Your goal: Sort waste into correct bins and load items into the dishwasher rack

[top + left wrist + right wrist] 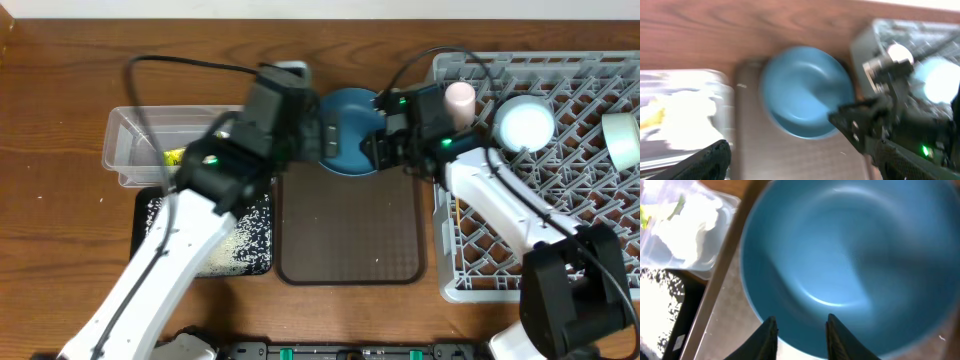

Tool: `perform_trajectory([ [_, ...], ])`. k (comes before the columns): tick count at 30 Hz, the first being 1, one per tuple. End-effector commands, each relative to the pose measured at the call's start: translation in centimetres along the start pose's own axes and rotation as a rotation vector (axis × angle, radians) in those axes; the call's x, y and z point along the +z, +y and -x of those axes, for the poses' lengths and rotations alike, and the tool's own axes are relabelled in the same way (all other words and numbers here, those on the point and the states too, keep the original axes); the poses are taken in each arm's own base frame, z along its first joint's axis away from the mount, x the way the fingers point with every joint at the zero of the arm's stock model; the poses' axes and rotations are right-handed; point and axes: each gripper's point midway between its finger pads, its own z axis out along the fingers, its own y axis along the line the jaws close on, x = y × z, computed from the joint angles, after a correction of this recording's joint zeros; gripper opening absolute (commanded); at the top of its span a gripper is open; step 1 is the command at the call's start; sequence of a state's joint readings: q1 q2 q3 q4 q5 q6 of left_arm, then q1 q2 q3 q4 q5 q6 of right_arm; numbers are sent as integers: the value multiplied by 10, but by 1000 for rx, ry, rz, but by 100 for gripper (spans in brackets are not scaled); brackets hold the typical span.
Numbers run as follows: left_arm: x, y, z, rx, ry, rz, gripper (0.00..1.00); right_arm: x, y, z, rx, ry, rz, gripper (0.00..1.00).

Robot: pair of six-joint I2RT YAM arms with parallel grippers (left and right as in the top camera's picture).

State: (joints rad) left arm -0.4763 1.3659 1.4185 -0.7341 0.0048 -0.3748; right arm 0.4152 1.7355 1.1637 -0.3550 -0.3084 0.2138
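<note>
Care is needed at the rim of the blue bowl (348,148), lying at the far edge of the brown tray (350,230): the right tool (801,320), standing slightly apart, should straddle it squarely before closing, while the left tool (314,135), wide apart, seemingly holds nothing.

Lab-type robot rig w/ kitchen props, not a real kitchen: wood table (60,100), cabled left arm (160,270) and right arm (500,200) w/ bases at near edge, rack (447,285) right, tray (350,230) mid, tub (112,150) and black bin (140,230) left.
</note>
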Motion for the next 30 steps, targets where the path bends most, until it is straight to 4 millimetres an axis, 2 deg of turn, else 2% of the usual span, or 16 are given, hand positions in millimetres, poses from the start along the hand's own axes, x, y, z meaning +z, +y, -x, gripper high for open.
perform_trajectory([
  [1, -49, 37, 33, 9, -161, 102, 94, -2, 12, 6, -130, -36, -47, 37],
  [5, -85, 72, 43, -61, -237, 168, 94, 5, 36, 2, -242, -38, -13, 57],
  [7, -100, 88, 43, -93, -263, 201, 94, 6, 41, 2, -256, -42, -8, 68],
  [11, -118, 106, 40, -132, -283, 244, 94, 8, 47, 2, -270, -49, -3, 96],
  [12, -120, 108, 40, -135, -285, 248, 94, 8, 49, 0, -273, -45, 0, 96],
  [14, -121, 108, 38, -136, -281, 250, 94, 9, 52, -4, -268, -32, 6, 92],
  [18, -118, 109, 37, -137, -272, 253, 94, 12, 57, -12, -287, -9, 2, 77],
  [19, -117, 109, 38, -136, -270, 254, 94, 13, 57, -14, -302, 0, -4, 69],
  [21, -116, 109, 37, -136, -266, 255, 94, 16, 55, -19, -316, 18, -18, 58],
  [23, -115, 110, 37, -136, -263, 256, 94, 21, 55, -23, -322, 30, -29, 54],
  [28, -114, 110, 37, -137, -262, 256, 94, 33, 55, -31, -388, 50, -34, 27],
  [30, -114, 110, 37, -136, -261, 257, 94, 39, 53, -33, -389, 57, -40, 24],
])
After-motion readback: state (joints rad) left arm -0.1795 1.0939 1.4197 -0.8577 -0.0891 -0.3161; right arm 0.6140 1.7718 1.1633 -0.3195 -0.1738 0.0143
